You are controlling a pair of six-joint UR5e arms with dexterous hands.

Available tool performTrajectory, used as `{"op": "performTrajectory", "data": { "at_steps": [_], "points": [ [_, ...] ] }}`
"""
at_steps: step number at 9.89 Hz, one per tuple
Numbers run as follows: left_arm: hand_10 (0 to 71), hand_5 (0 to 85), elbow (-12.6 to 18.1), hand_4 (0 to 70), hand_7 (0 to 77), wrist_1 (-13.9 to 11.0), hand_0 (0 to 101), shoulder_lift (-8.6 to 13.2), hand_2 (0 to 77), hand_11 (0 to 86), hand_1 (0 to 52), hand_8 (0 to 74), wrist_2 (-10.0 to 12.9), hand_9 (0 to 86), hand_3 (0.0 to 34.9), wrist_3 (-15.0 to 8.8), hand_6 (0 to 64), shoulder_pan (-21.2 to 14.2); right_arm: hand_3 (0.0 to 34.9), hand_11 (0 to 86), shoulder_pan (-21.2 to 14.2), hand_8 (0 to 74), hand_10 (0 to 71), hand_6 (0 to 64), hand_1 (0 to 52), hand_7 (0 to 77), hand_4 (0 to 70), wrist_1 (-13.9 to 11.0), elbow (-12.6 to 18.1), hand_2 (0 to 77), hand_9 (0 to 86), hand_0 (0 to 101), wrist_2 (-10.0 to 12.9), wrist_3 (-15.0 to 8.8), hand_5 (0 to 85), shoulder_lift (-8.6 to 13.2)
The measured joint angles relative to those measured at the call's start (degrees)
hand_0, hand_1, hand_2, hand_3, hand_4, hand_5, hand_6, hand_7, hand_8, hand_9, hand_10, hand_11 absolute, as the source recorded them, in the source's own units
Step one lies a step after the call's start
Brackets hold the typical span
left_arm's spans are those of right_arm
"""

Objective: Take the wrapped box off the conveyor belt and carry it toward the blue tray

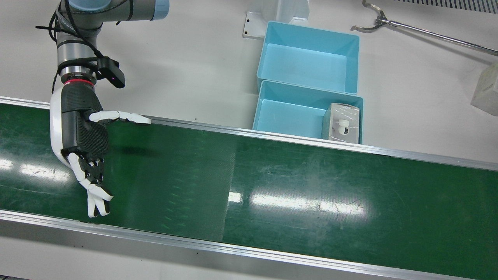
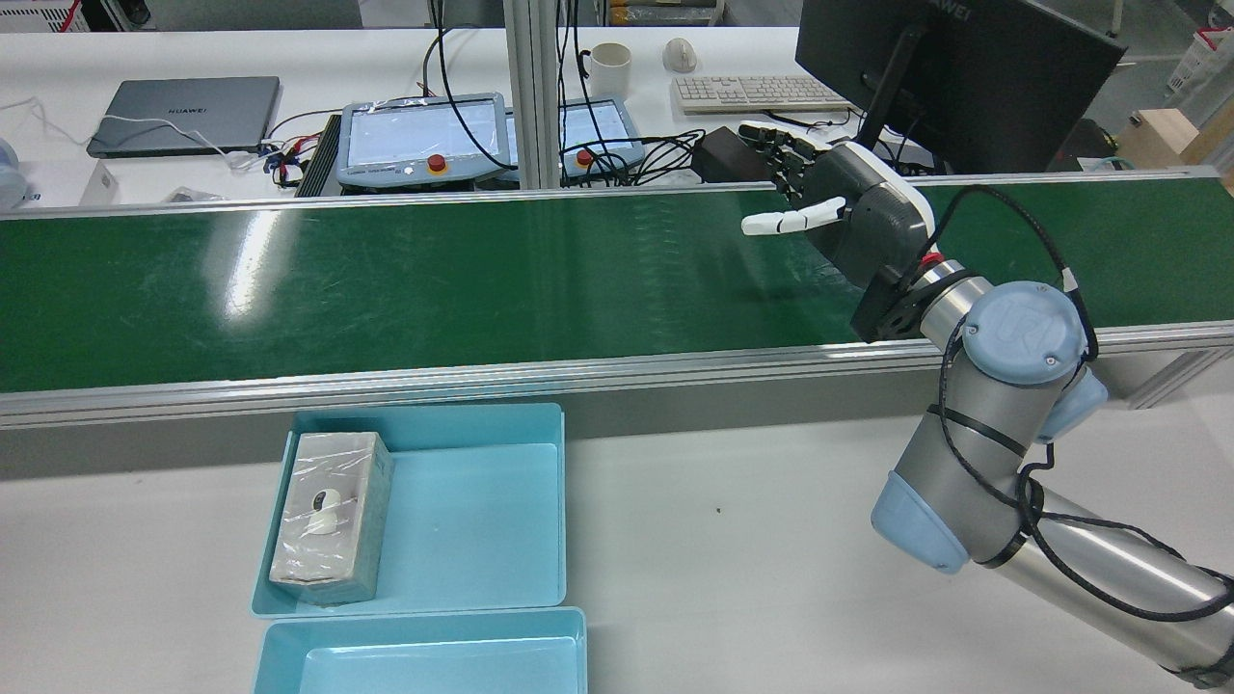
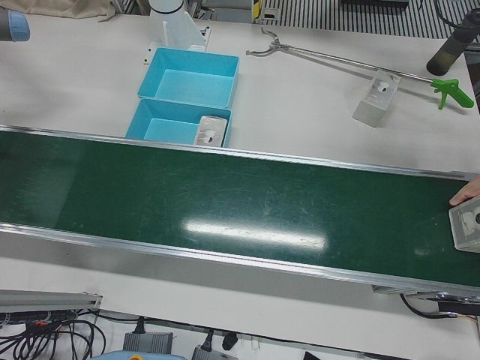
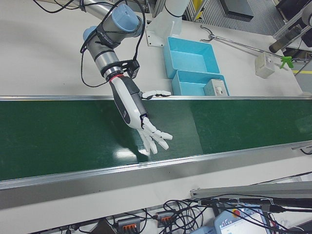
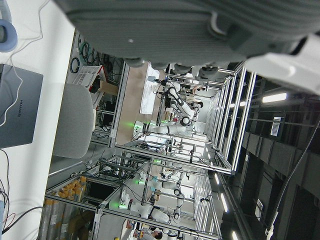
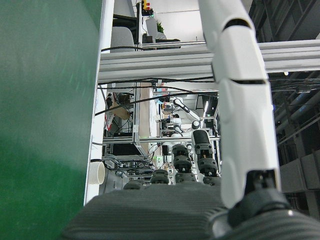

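Observation:
A wrapped box (image 3: 469, 225) lies on the green conveyor belt (image 1: 272, 186) at the far right edge of the left-front view, with a person's fingertip (image 3: 465, 196) beside it. My right hand (image 1: 83, 132) is open and empty, palm and spread fingers held over the belt's other end; it also shows in the rear view (image 2: 848, 217) and right-front view (image 4: 134, 112). The blue tray (image 1: 288, 112) next to the belt holds another wrapped box (image 1: 342, 123). My left hand (image 5: 165, 30) shows only in its own view, empty, away from the belt.
A second blue tray (image 1: 307, 62) stands empty behind the first. A long reach-grabber tool (image 1: 389, 23) and a third wrapped box (image 1: 486, 89) lie on the white table. Metal rails edge the belt. Monitors, pendants and a laptop (image 2: 183, 111) sit beyond it.

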Motion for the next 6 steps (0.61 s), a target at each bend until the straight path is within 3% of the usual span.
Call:
{"op": "performTrajectory", "data": {
  "at_steps": [1, 4, 6],
  "points": [
    [0.5, 1.1, 0.0, 0.0, 0.5, 0.0, 0, 0.0, 0.5, 0.5, 0.0, 0.5, 0.0, 0.5, 0.0, 0.0, 0.5, 0.0, 0.0, 0.5, 0.0, 1.1, 0.0, 3.8, 17.5, 2.7, 10.9, 0.0, 0.1, 14.7, 3.3, 52, 0.0, 0.1, 18.5, 0.0],
    [0.0, 1.1, 0.0, 0.0, 0.5, 0.0, 0, 0.0, 1.1, 0.5, 0.0, 0.5, 0.0, 0.5, 0.0, 0.0, 0.5, 0.0, 0.0, 0.5, 0.0, 1.1, 0.0, 2.7, 18.0, 2.7, 8.7, 0.5, 0.2, 12.0, 3.8, 50, 0.3, 0.3, 15.8, 0.0],
    [0.5, 1.1, 0.0, 0.0, 0.5, 0.0, 0, 0.0, 0.5, 0.5, 0.0, 0.5, 0.0, 0.5, 0.0, 0.0, 0.5, 0.0, 0.0, 0.5, 0.0, 1.1, 0.0, 3.8, 15.3, 2.7, 8.7, 1.0, 0.0, 10.9, 3.8, 50, 0.3, 0.3, 15.8, 0.0]
  ]
}}
